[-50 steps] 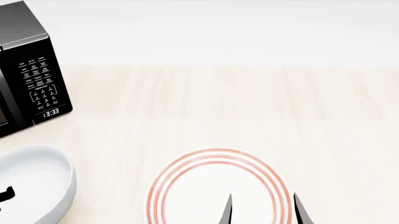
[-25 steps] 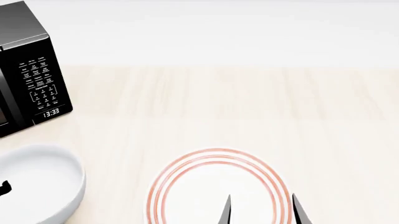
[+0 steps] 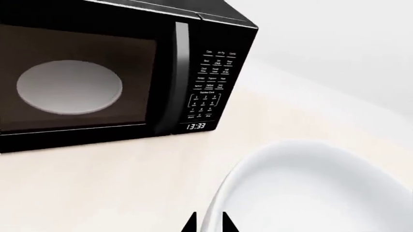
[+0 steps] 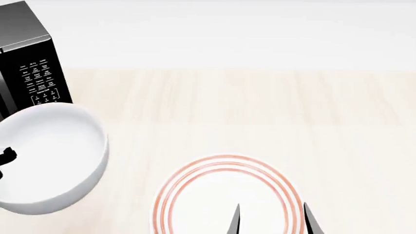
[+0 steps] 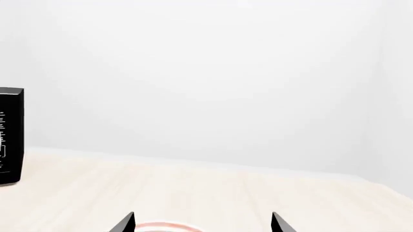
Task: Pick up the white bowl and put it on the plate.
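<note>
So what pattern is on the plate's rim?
Two concentric red-orange rings on the plate, clearest in the head view.

1. One white bowl (image 4: 48,161).
2. One plate (image 4: 224,192) with two red rings around its edge.
3. One black microwave (image 3: 123,72).
4. One plain grey plate (image 3: 69,87) inside the microwave, seen through its glass door.
5. One light wooden counter (image 4: 260,112).
6. Two robot grippers: the left gripper (image 3: 208,224) and the right gripper (image 4: 272,219).
</note>
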